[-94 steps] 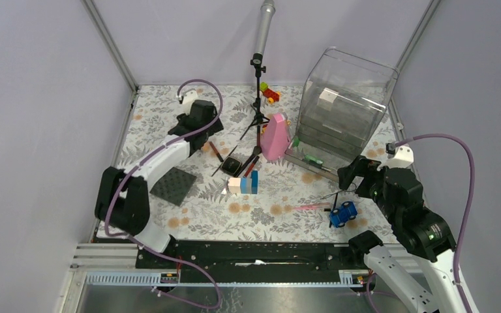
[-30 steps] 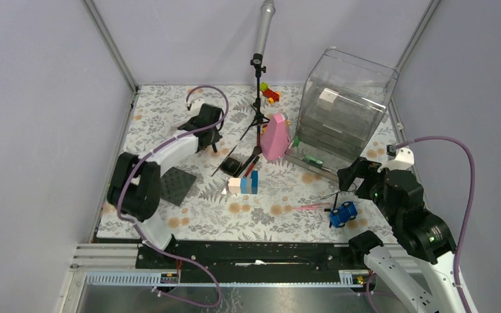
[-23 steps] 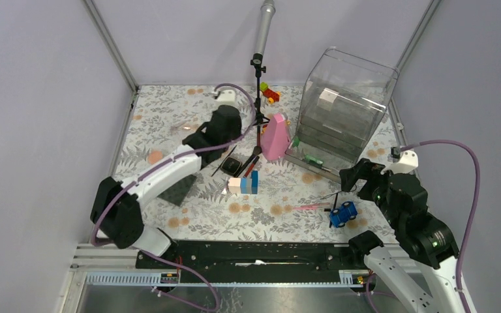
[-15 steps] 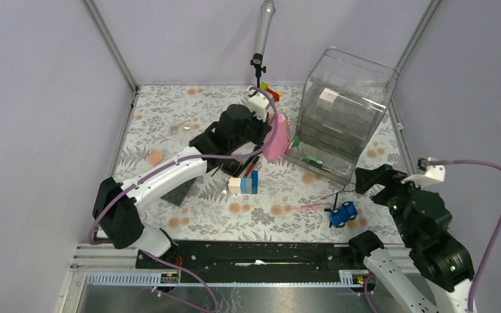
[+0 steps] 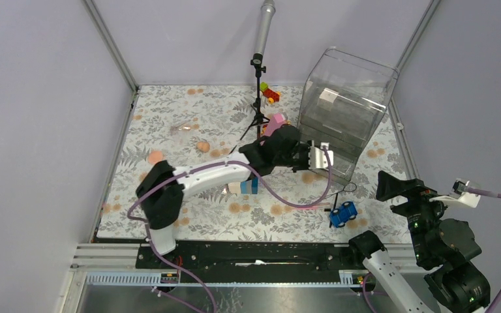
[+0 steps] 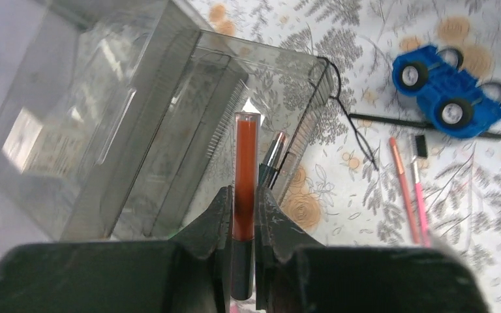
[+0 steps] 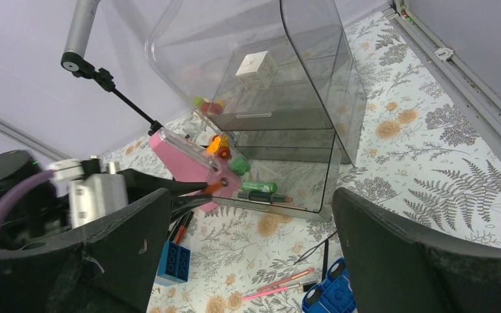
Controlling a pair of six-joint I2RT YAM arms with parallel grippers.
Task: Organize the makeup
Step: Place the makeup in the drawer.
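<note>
The left gripper (image 6: 243,218) clamps a slim red tube (image 6: 244,163) with a dark cap, just before the clear organizer's (image 5: 346,104) open bottom drawer (image 6: 280,78), where a green tube (image 7: 256,187) lies. The right gripper (image 7: 251,254), fingers spread, has drawn back from the organizer; the left arm has swung over to it.

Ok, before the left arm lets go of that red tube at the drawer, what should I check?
1. Grip: ok, the left gripper is shut on the red tube.
2. Aim: ok, the tube's tip points into the open drawer.
3. Room: ok, a dark pencil lies along one side, with bare floor beside it.
4. Right gripper clear: ok, open and apart from the drawer.
5. Height above the drawer floor: cannot tell.
</note>
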